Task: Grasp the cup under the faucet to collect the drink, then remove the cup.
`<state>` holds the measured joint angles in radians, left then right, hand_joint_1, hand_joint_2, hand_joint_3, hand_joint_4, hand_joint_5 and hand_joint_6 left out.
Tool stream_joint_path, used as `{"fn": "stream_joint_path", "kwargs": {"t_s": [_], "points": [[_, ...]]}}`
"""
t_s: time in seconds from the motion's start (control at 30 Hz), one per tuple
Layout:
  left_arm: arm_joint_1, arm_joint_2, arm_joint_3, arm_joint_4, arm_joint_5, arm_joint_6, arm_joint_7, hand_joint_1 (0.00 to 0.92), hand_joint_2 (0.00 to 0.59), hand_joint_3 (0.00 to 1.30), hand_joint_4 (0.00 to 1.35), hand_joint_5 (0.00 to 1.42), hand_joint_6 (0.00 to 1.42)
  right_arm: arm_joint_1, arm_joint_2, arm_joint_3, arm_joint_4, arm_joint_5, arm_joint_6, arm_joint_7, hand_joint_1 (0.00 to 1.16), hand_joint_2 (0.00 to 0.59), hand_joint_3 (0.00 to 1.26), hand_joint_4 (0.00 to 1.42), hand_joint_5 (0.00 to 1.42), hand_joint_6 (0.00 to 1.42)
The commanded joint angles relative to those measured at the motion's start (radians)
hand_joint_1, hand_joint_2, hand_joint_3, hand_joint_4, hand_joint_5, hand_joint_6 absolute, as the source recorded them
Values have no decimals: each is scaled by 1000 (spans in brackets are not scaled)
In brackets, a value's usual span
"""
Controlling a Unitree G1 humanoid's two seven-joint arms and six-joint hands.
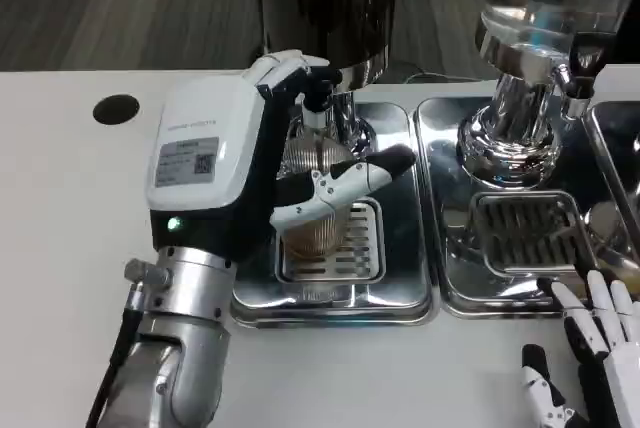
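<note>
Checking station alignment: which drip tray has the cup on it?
The left drip tray: the ribbed cup stands on its grate, below the left hand. The right drip tray has none.

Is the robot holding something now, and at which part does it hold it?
The left hand holds the faucet by its lever, above the ribbed cup on the drip tray. The right hand holds nothing.

Second dispenser [540, 8] (clear tank), right tray [455, 288]
</note>
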<state>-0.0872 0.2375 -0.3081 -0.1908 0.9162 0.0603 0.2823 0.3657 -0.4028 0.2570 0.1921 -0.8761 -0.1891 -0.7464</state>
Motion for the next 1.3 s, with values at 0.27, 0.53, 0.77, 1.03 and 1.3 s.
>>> {"fn": "stream_joint_path", "kwargs": {"t_s": [0.27, 0.53, 0.77, 1.03, 1.3], "points": [[28, 19, -15, 48, 22, -3, -4, 0, 52, 492, 325, 492, 450, -5, 0, 8, -1, -22, 12, -13, 39, 437, 165, 0, 0, 64], [26, 26, -24, 56, 53, 4, 4, 0, 52, 493, 327, 492, 450, -3, 2, 7, -5, -23, 15, -9, 45, 435, 165, 0, 0, 64], [30, 28, -30, 54, 69, 9, 7, 0, 52, 493, 328, 492, 441, -1, 3, 7, -7, -20, 16, -7, 49, 435, 165, 0, 0, 64], [27, 34, -36, 49, 94, 16, 9, 0, 52, 493, 328, 492, 416, -1, 9, 11, 2, -21, 15, -11, 51, 434, 165, 0, 0, 64], [32, 38, -41, 47, 122, 20, 13, 0, 52, 493, 328, 492, 413, 0, 11, 12, 5, -19, 13, -11, 52, 434, 165, 0, 0, 64]]}}
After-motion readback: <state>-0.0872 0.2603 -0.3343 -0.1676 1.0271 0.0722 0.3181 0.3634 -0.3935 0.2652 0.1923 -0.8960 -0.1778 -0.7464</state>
